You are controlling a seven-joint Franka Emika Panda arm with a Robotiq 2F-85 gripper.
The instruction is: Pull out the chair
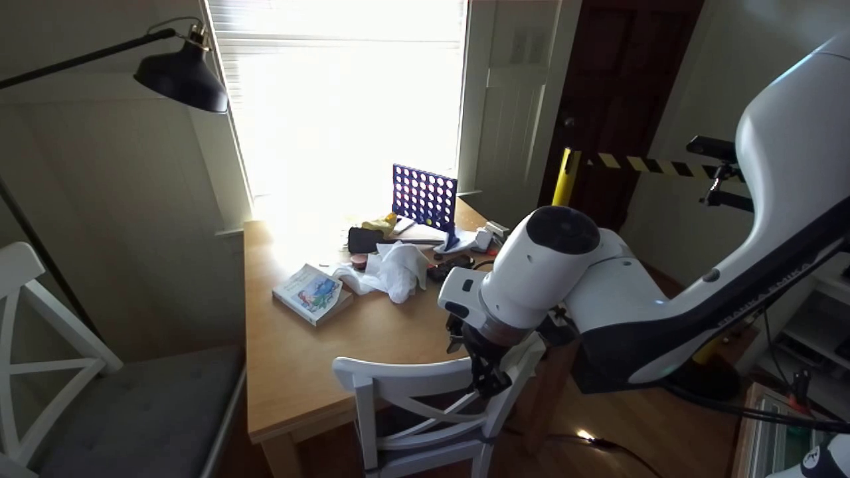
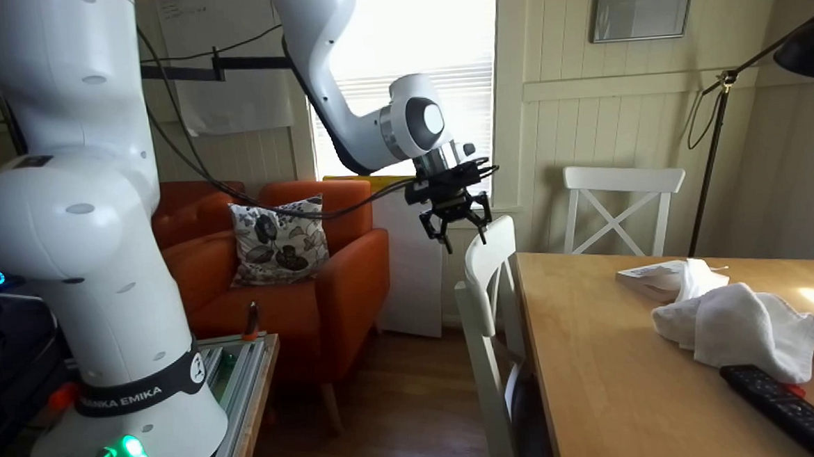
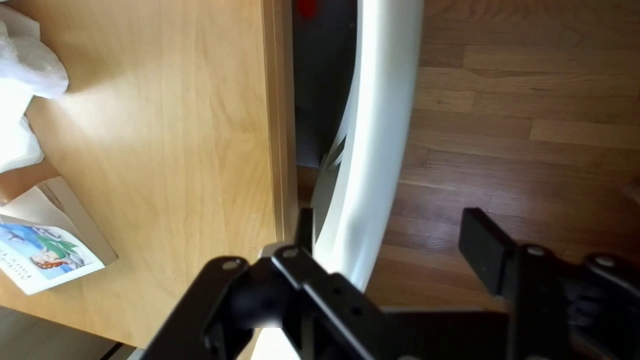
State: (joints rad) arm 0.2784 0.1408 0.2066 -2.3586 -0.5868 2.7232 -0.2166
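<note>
At the near edge of the bench point(image 1: 385, 332) the chair point(image 1: 412, 378) is noted: back outside, seat mostly hidden under the bench top. The gripper point(image 2: 466, 245) is held at the chair's top rail. Jaws spread well apart; in the wrist view the rail is seen between them, one toward the bench, one over the floor. Contact with the rail cannot be told.

On the far side of the bench the game rack point(image 1: 425, 196) is stood upright; a yellow-green spot is seen low in it, too small to be named. Something green is glimpsed in the stand point(image 2: 257, 403) beside the arm point(image 2: 86, 217); unidentified. At far right the shelf point(image 1: 823, 342) is cut off, its dark contents unreadable.

Around the crumpled cloth point(image 1: 402, 272), small items are partly covered and hard to separate. The far left of the bench is whitened by window point(image 1: 345, 119) glare. At left the book point(image 1: 312, 295) is made out, near the cloth. A cushioned seat point(image 1: 146, 405) is cropped at the left edge.
</note>
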